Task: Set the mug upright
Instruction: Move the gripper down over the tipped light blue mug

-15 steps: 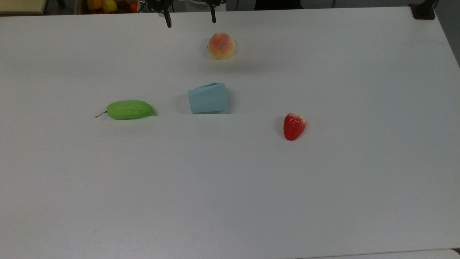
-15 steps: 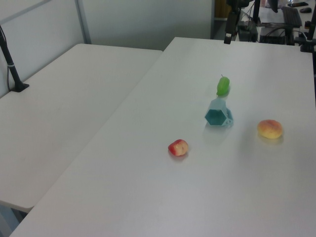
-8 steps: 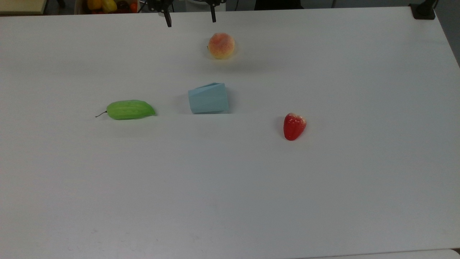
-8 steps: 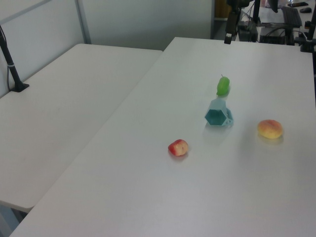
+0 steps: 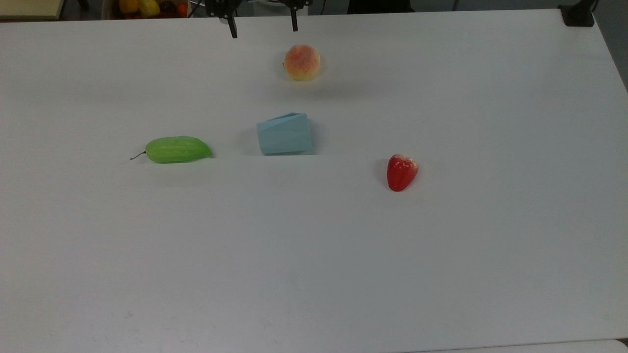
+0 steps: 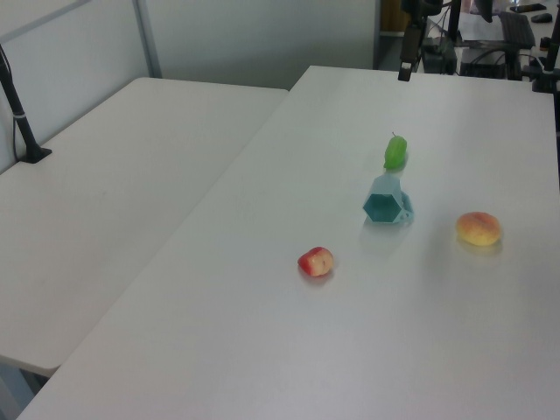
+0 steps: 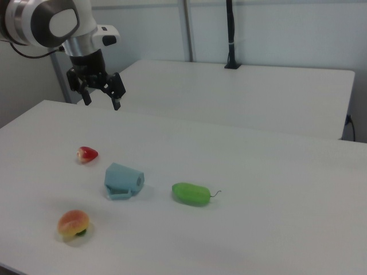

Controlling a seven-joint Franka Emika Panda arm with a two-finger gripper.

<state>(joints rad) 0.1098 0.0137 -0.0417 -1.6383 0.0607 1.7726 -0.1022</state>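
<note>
Nothing done yet, judging by the layout: everything left, from approach and grasp to tipping up and release.

Spread across the white table (image 5: pixel 490 255): four things, well apart from one another. Near the middle of the table, lying on its side, the pale blue faceted mug (image 5: pixel 284 133), hexagonal mouth open toward the left view's camera (image 6: pixel 387 206) and tapered base toward the right view's right (image 7: pixel 123 181), small handle flat against the table surface on the right view's near side. Toward the top view's left edge, a green cucumber-like vegetable (image 5: pixel 178 149); toward the top view's far edge, a peach (image 5: pixel 302 62); toward the top view's right edge, a red strawberry-like fruit (image 5: pixel 402 171).

High over the far edge of the table in the top view, well clear of the mug: the end effector (image 5: pixel 262 29), pointed downward from a pale wrist in the right view (image 7: pixel 101 99), fingers spread wide with nothing between them. Closest to the peach of all the things, though touching none.
</note>
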